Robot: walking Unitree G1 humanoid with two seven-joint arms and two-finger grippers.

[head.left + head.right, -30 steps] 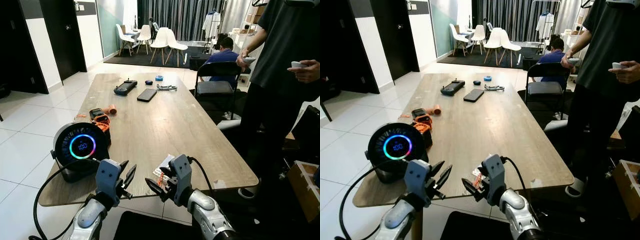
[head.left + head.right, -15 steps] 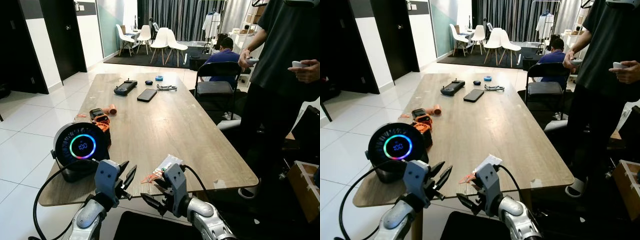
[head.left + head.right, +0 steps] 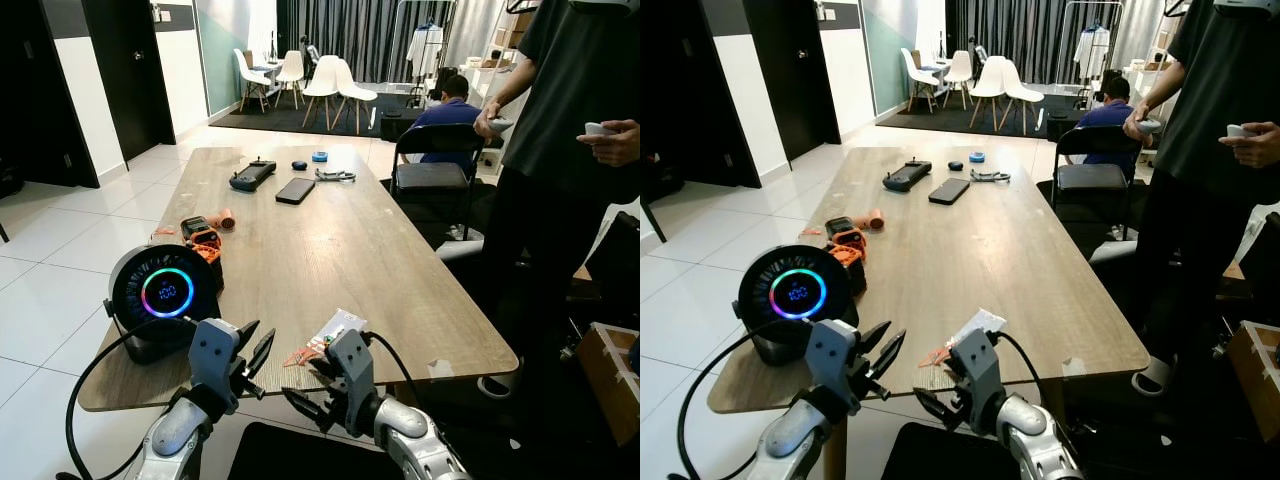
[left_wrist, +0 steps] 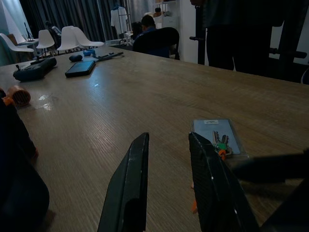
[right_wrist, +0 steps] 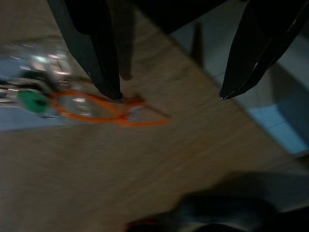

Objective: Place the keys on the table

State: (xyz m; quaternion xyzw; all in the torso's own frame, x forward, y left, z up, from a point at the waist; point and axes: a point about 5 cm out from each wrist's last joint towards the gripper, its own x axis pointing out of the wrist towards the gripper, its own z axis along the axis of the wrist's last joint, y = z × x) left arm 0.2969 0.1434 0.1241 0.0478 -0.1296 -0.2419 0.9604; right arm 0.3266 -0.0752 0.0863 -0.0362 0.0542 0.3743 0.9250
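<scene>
Wooden table [image 3: 340,250], near edge at 6 o'clock. Right gripper [image 3: 312,390], jaws wide, empty, at that edge. Left gripper [image 3: 256,358], jaws narrowly apart, at its 9 o'clock. Keys [image 3: 318,346] with orange cord on tabletop, near edge.

R gripper [image 3: 312,392] has let go of the keys [image 3: 322,339] since 1 s ago; they now lie on the bench [image 3: 330,250] near its front edge, orange cord trailing toward the robot. R gripper has dropped back to the bench edge, jaws apart; little change vs 0.5 s ago.
</scene>
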